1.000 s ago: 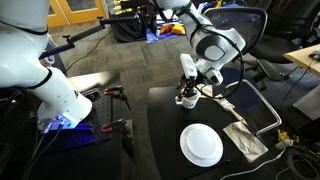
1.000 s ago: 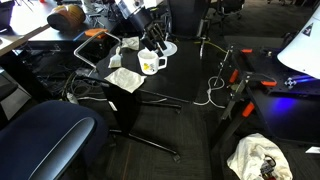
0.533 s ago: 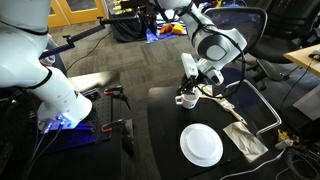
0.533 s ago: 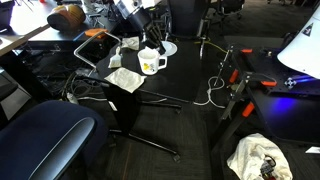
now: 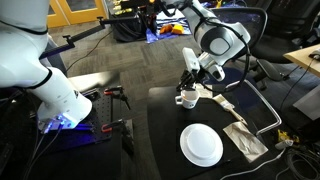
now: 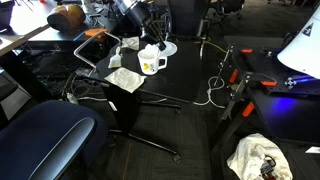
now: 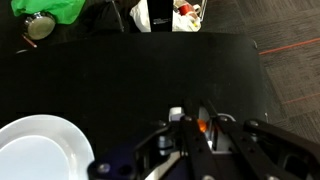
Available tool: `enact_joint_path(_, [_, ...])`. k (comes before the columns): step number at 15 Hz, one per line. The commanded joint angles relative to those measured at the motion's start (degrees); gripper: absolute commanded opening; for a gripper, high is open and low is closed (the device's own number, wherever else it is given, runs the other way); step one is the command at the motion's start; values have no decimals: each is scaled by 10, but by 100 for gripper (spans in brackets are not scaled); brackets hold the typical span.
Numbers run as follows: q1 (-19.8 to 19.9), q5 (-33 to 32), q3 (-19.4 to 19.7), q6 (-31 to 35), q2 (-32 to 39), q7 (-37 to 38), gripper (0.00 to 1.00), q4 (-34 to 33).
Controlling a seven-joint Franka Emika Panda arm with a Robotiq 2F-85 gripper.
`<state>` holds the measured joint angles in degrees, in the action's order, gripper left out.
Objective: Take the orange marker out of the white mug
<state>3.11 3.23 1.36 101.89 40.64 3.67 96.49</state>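
Holding the orange marker [image 7: 204, 127] pinched between closed fingers [image 7: 186, 133], directly above the white mug [image 5: 186, 98] by a worktop [image 5: 160, 135] edge, seemingly upright to clear its rim.

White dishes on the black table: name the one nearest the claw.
The small white ceramic mug, just below the claw; the flat round white plate lies well apart.

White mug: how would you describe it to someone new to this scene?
On the black table, look beyond the flat round plate, directly under the gripper. The white mug stands there, small and upright with a side handle; the plate is wide and flat.
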Motion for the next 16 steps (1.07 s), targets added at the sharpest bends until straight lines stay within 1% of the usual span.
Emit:
enact_joint_path(1, [-11, 6, 3, -37, -61, 25, 3, 25])
enact_joint_path(4, [-19, 4, 3, -33, -120, 36, 3, 59])
enact_joint_path(9, [-28, 0, 5, -26, -234, 64, 3, 136])
enact_joint_path(13, [-28, -4, 12, -5, -307, 135, 3, 206])
enact_joint_path(16, [-25, -10, 21, 20, -328, 224, 3, 244])
